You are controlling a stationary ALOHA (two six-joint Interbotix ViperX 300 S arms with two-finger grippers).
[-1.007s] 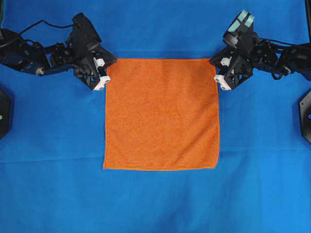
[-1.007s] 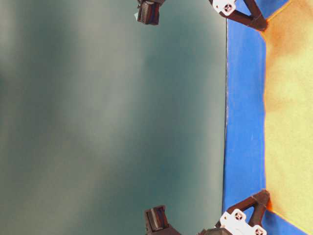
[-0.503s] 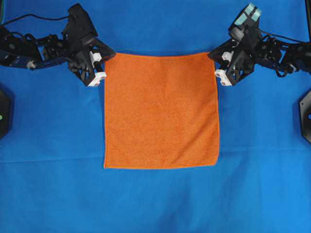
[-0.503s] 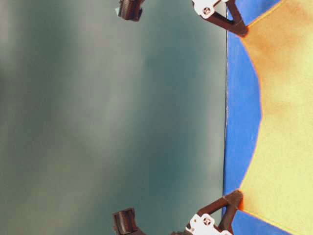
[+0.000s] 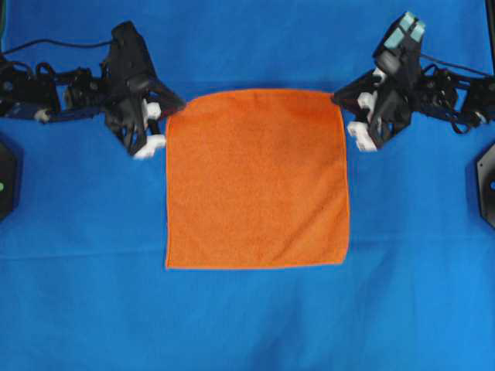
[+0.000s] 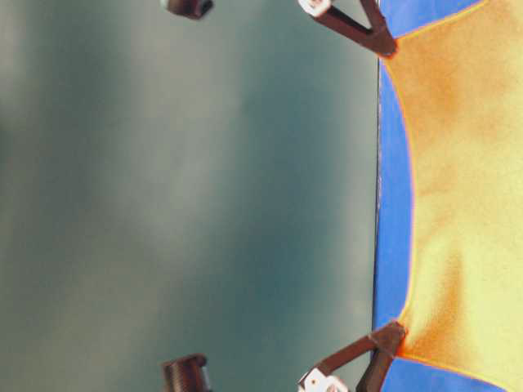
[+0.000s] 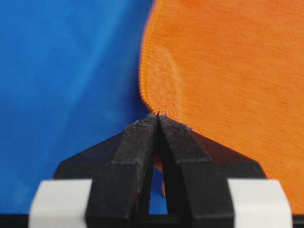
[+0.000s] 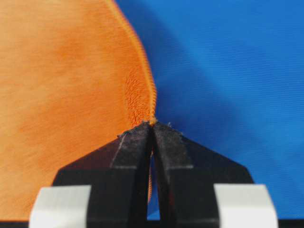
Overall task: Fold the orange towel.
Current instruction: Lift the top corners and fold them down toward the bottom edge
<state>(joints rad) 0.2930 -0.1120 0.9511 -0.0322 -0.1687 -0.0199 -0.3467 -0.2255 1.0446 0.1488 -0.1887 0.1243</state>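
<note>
A blue cloth (image 5: 247, 317) covers the whole surface in the overhead view, edge to edge, with faint creases running across it — one near the far edge, another nearer the front. Black fixtures sit at the left edge (image 5: 8, 179) and the right edge (image 5: 487, 184), partly cut off. In the table-level view a blurred grey-green backdrop (image 6: 163, 196) fills everything beyond the cloth's edge — no detail shows in it.

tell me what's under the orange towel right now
The large blue cloth lies beneath the orange towel and shows all round it. Both far corners are pinched up by the left gripper and right gripper. Whatever sits under the towel's middle is covered.
</note>
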